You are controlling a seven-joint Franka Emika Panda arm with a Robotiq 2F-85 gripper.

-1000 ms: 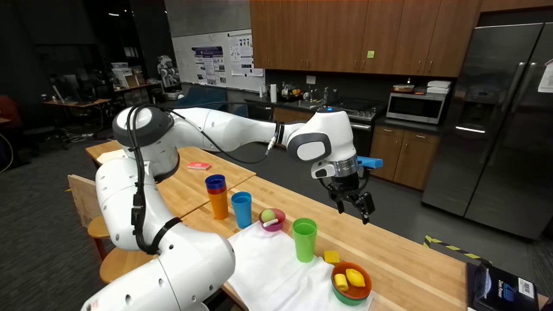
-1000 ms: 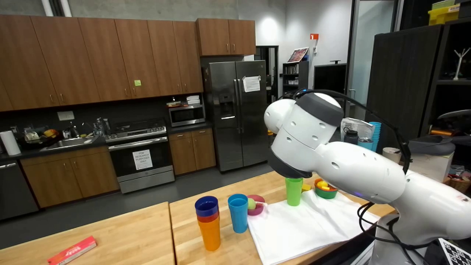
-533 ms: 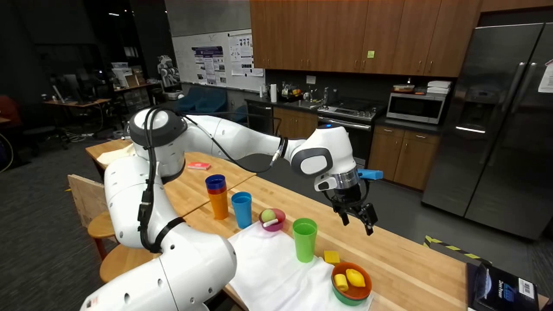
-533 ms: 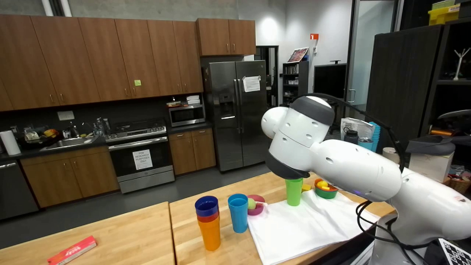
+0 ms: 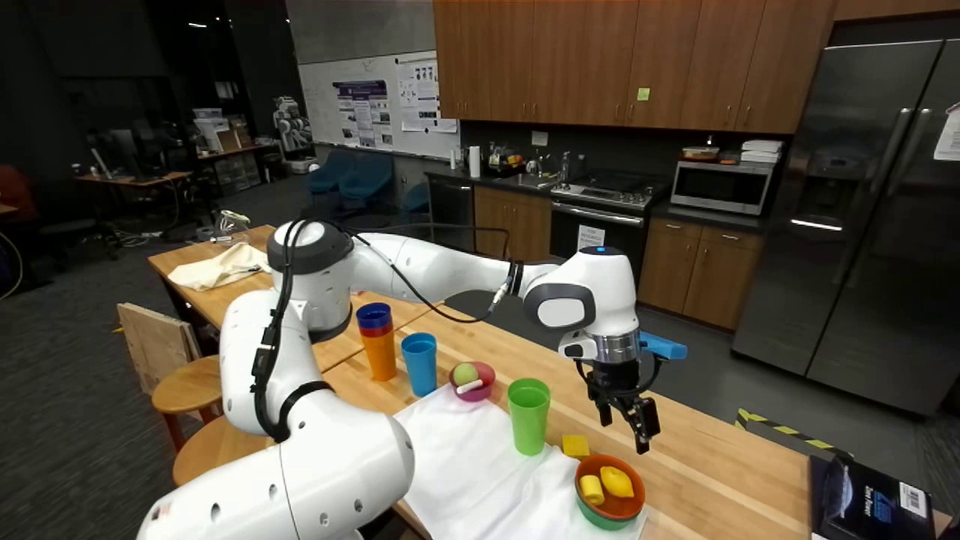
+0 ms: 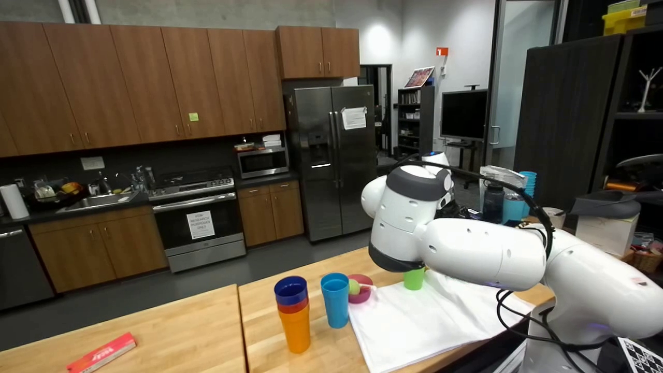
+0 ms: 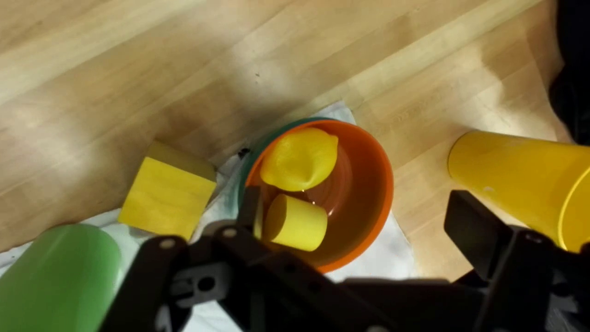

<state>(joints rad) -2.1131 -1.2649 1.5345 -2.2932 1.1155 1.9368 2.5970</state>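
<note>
My gripper [image 5: 625,429] hangs in the air over the table, past the yellow block as an exterior view shows it. Its jaws stand wide open with nothing between them. In the wrist view, one fingertip [image 7: 250,207] overlaps the left rim of an orange bowl [image 7: 368,198], apparently from above; the other fingertip [image 7: 474,230] appears over wood beside a yellow cup [image 7: 511,170]. The orange bowl sits in a green one [image 5: 606,522] and holds a lemon [image 7: 302,159] and a yellow cylinder [image 7: 299,223]. A yellow block [image 7: 168,198] lies beside the bowls.
A tall green cup [image 5: 529,416] stands on the white cloth [image 5: 480,480]. Farther along are a pink bowl [image 5: 487,375] with a green ball, a blue cup [image 5: 420,364] and stacked cups [image 5: 379,341]. A black box [image 5: 877,502] lies at the table's end.
The arm has come down, bringing the gripper lower toward the table and closer to the bowls. Its jaws stay open. The objects on the table have not moved.
</note>
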